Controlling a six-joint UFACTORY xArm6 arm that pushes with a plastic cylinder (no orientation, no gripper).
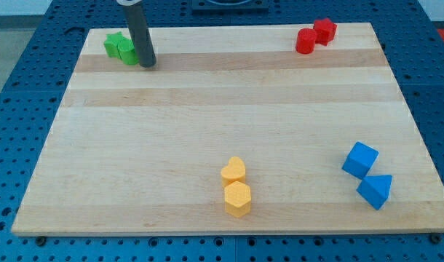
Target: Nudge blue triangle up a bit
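The blue triangle point(375, 191) lies near the board's lower right corner. A blue cube point(360, 159) sits just above and left of it, touching or nearly touching. My tip point(148, 64) is at the view's top left, far from the blue triangle. It stands right beside two green blocks point(121, 48), on their right side.
Two red blocks point(315, 36) sit together at the top right. A yellow heart-like block point(234, 170) and a yellow hexagon point(237, 199) sit together at the bottom centre. The wooden board point(222, 109) lies on a blue perforated table.
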